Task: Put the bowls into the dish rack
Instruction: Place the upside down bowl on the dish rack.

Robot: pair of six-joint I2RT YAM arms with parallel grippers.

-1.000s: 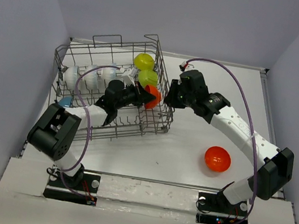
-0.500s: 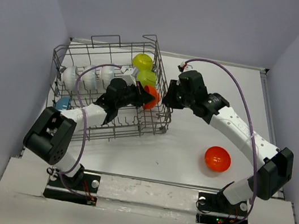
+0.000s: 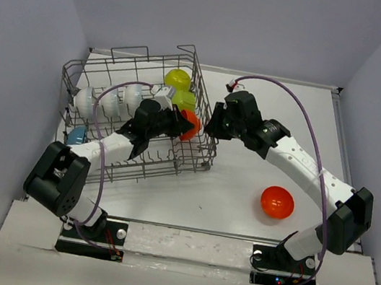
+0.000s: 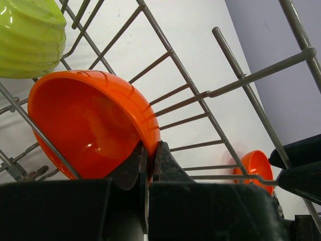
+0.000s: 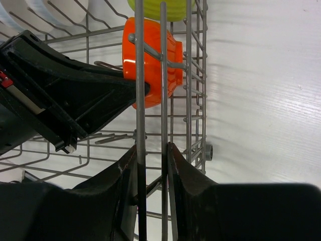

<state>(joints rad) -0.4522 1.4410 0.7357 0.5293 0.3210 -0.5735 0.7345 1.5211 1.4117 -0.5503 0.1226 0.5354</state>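
Note:
The grey wire dish rack (image 3: 111,51) stands at the back left, slightly skewed. Inside it my left gripper (image 3: 179,122) is shut on the rim of an orange-red bowl (image 3: 191,125), held on edge among the tines (image 4: 85,125). My left gripper (image 4: 149,155) pinches that rim tightly. My right gripper (image 3: 213,123) is shut on upright wires of the rack's right wall (image 5: 139,75), its jaws (image 5: 152,150) clamped around two of them. A second orange-red bowl (image 3: 277,202) lies open side up on the table at the right.
In the rack stand two yellow-green bowls (image 3: 178,79), a row of white bowls (image 3: 109,102) and a blue bowl (image 3: 76,135) at the left edge. Grey walls enclose the white table on three sides. Purple cables loop over both arms.
The rack has slid and turned a little to the left, with both grippers moving along with it. The orange-red bowl on the table has stayed put.

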